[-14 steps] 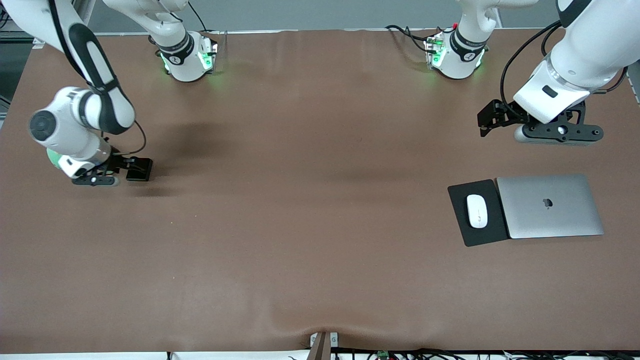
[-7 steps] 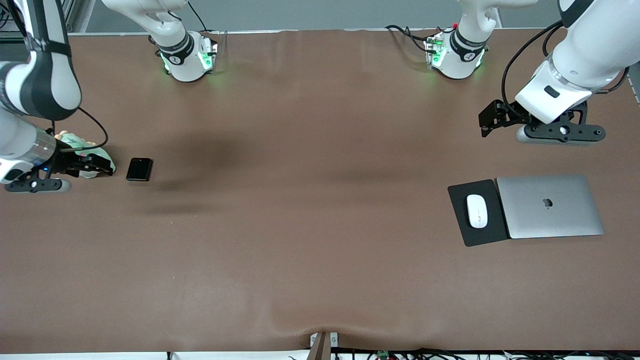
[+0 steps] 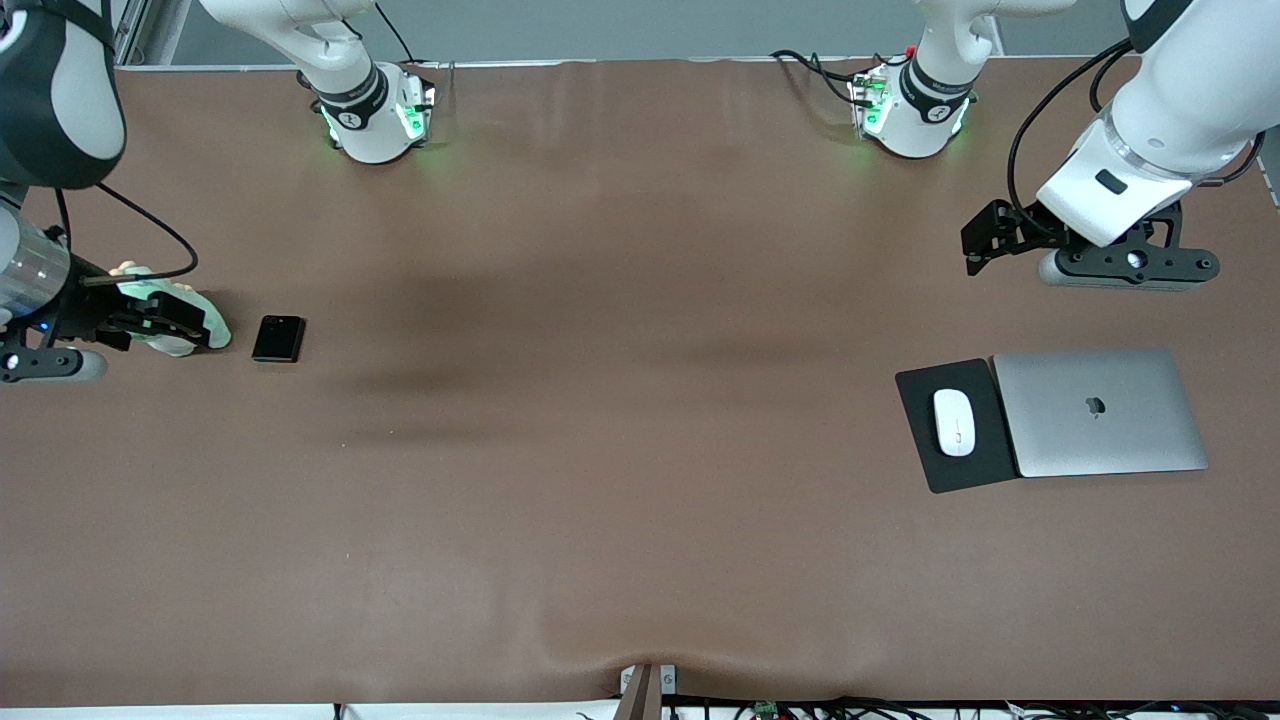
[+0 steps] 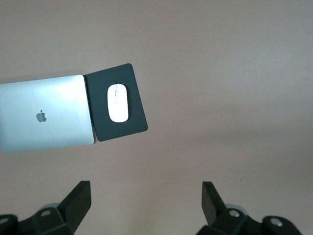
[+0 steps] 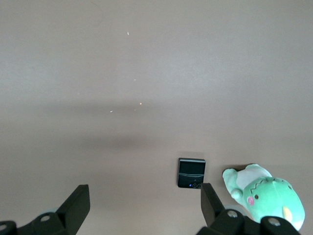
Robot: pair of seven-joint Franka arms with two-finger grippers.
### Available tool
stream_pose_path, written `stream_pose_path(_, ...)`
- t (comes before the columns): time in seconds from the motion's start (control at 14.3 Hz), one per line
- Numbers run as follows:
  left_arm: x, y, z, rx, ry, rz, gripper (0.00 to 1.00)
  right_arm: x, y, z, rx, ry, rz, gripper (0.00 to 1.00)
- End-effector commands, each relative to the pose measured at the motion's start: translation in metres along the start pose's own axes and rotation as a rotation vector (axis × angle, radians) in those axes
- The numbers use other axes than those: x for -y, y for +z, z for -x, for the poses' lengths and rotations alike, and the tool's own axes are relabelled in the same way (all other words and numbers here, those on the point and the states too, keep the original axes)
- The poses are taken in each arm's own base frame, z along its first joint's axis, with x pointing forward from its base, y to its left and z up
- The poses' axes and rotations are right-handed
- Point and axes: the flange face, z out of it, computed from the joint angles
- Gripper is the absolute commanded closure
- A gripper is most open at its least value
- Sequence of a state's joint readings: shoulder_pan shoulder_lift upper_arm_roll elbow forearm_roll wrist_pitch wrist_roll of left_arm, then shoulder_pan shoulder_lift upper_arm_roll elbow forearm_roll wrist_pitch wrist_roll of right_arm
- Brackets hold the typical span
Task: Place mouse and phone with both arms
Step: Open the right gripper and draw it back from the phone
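The white mouse [image 3: 954,421] lies on a black mouse pad [image 3: 935,470] at the left arm's end of the table; it also shows in the left wrist view [image 4: 118,103]. The small black phone [image 3: 278,338] lies flat on the table at the right arm's end, also in the right wrist view [image 5: 191,172]. My left gripper [image 3: 985,240] hangs open and empty over bare table, farther from the front camera than the pad; its open jaws show in its wrist view [image 4: 146,200]. My right gripper [image 3: 165,322] is open and empty, raised beside the phone, over a plush toy [image 5: 144,203].
A closed silver laptop [image 3: 1100,412] lies against the mouse pad [image 4: 132,127], also in the left wrist view [image 4: 46,115]. A green and white plush toy [image 3: 190,335] lies beside the phone, toward the table's end [image 5: 266,196]. Brown mat covers the table.
The right gripper was at the phone one second ago; it has drawn back toward the table's end and risen, leaving the phone lying flat. The left gripper has barely shifted.
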State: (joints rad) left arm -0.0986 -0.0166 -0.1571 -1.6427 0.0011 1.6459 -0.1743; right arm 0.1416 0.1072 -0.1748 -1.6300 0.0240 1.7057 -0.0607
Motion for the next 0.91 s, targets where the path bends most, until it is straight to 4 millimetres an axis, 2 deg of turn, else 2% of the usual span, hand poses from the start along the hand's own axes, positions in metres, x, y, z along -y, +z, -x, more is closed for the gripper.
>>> stream_pose_path(0.0,0.002,-0.009,-0.001,-0.016,-0.012,-0.004,0.0,0.013,-0.011,-0.004,0.036,0.041,0.006,0.0)
stream_pose_path(0.14,0.002,-0.01,-0.001,-0.018,-0.009,-0.003,0.0,0.011,-0.015,0.002,0.048,0.067,0.003,0.0)
stream_pose_path(0.35,0.001,-0.011,-0.001,-0.019,-0.009,-0.003,0.0,-0.011,-0.041,0.019,0.015,0.093,-0.009,0.0)
stream_pose_path(0.84,0.0,-0.013,0.001,-0.019,-0.007,-0.003,0.0,-0.007,-0.074,0.028,-0.032,0.078,-0.013,0.0)
